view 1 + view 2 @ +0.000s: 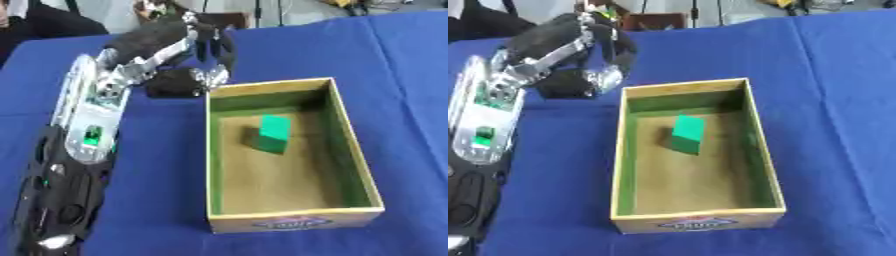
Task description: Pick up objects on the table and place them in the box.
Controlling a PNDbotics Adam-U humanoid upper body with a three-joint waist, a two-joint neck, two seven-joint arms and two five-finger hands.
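Observation:
A green block lies inside the wooden box, tilted, in the far half of its brown floor. The box has green inner walls and stands right of centre on the blue cloth. My left arm comes up from the lower left, and my left hand hangs just beyond the box's far left corner. Its fingers arch downward, relaxed, with their silver tips near the box rim and nothing visible between them. A dark patch lies under the hand; I cannot tell whether it is a shadow or a thing. My right hand shows in neither view.
The blue tablecloth spreads bare to the right of the box and in front of it. Bare cloth lies between my left forearm and the box. Clutter lies beyond the far table edge.

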